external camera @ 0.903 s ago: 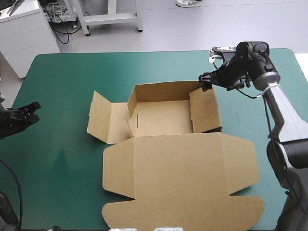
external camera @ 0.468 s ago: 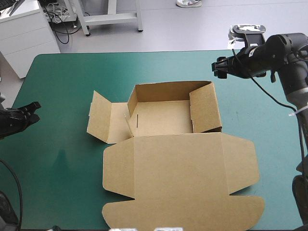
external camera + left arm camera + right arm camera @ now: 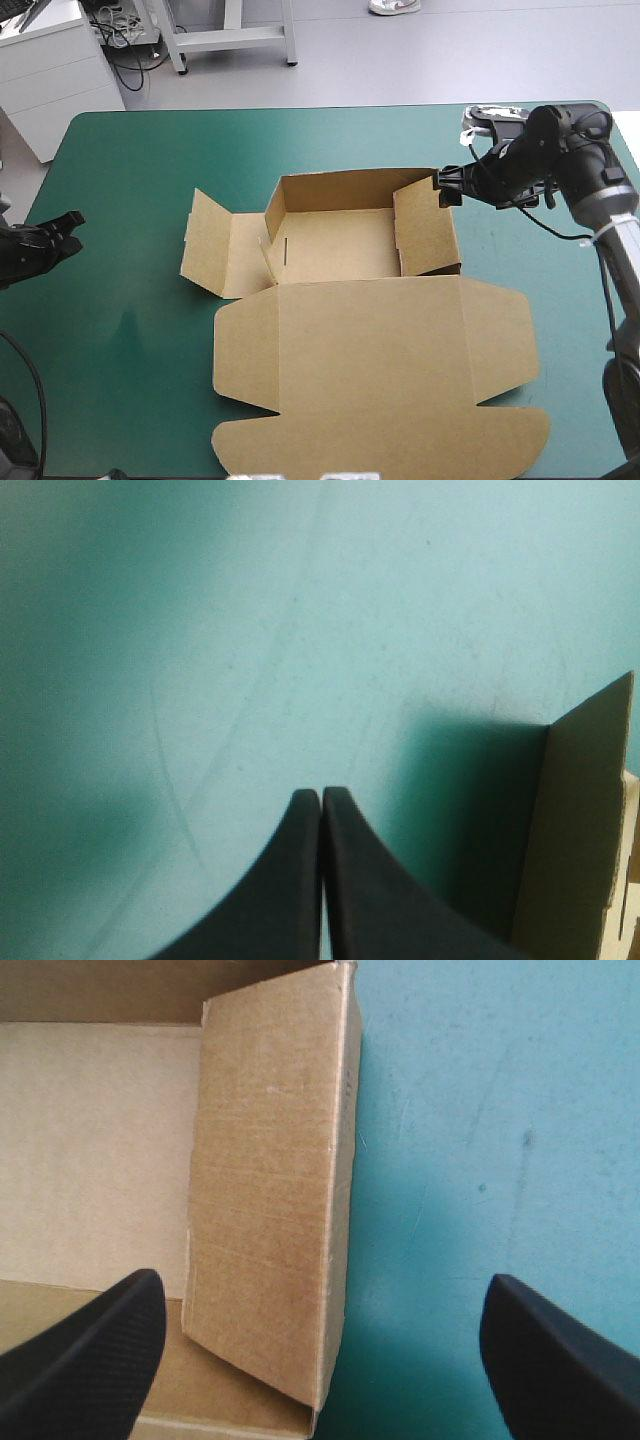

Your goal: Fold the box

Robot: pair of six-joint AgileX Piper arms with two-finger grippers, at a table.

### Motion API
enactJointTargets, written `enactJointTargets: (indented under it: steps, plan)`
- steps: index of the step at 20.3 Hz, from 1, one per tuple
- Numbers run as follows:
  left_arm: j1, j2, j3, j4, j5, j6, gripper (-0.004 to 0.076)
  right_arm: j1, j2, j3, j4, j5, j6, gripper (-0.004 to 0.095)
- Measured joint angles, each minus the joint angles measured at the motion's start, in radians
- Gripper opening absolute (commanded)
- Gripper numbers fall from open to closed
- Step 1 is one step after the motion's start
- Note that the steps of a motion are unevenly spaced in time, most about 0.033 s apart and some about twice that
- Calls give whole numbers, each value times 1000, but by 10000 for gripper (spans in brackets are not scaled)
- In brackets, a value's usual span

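The left gripper [image 3: 320, 794], two broad black fin-shaped fingers, has them pressed together in one pointed arch. In the high view it sits at mid-height at the far left, seemingly pointing toward the right. The grey-and-black jointed right arm [image 3: 603, 210] reaches in from the right, wrist bent. The right gripper [image 3: 445, 187] aims leftward, its black curved fingers [image 3: 90, 1345] spread wide apart.
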Motion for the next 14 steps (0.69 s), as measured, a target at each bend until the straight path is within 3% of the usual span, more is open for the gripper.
enactJointTargets:
  steps: [7, 12, 14]
  plan:
    - [0, 0, 0, -22, 0, 0, -32, 76, 213, 3, -51, -6, 27, 733]
    - [0, 0, 0, -26, 0, 0, -32, 77, 275, 4, -46, -14, 37, 733]
    - [0, 0, 0, -27, 0, 0, -32, 77, 276, 4, -44, -14, 42, 681]
